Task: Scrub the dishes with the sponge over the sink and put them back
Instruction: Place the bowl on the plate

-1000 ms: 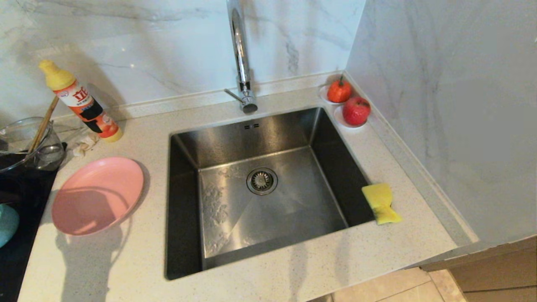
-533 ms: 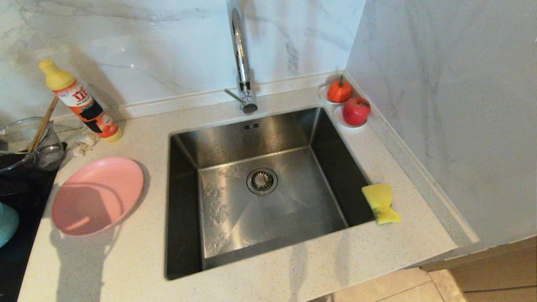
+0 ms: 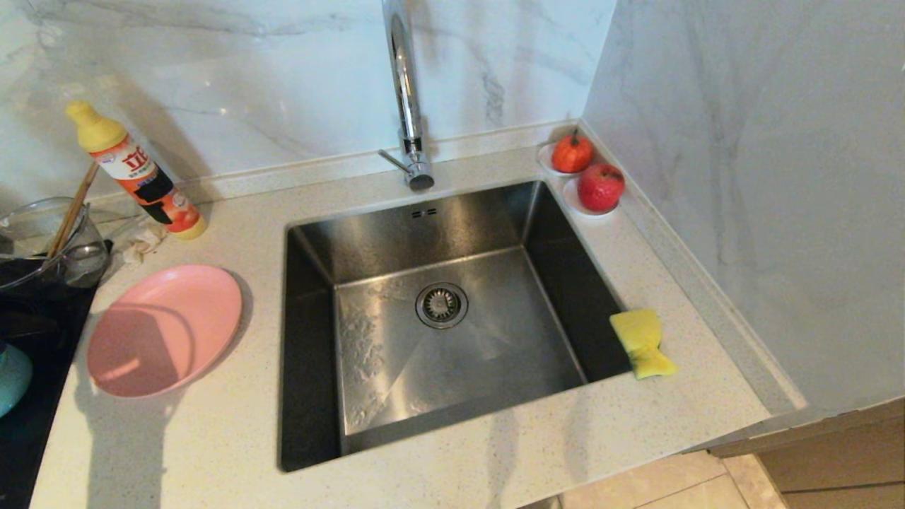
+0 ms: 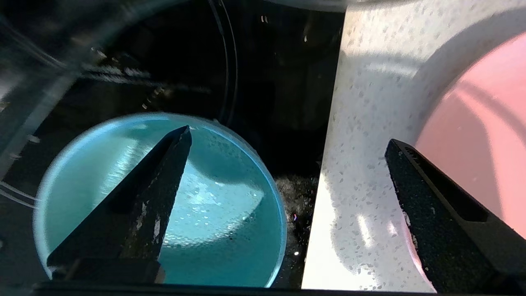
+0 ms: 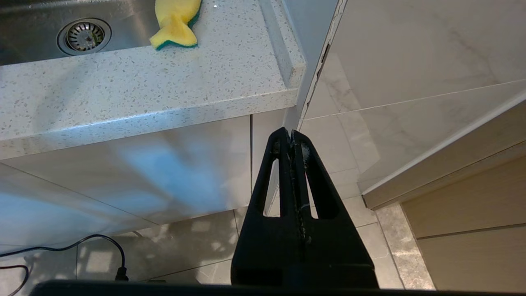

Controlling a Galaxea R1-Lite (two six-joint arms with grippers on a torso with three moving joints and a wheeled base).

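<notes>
over the dark cooktop (image 4: 267, 82) the left gripper (image 4: 287, 137) hangs with jaws wide, one finger above the teal bowl (image 4: 230, 213), the other near the pink plate (image 4: 485, 135); nothing held.

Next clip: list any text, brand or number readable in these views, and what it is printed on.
Detergent bottle behind the pink plate: large red characters on a white label, brand not legible.
Same bottle: smaller print on the black and orange band, too small to read.
Nothing else carries text.
</notes>
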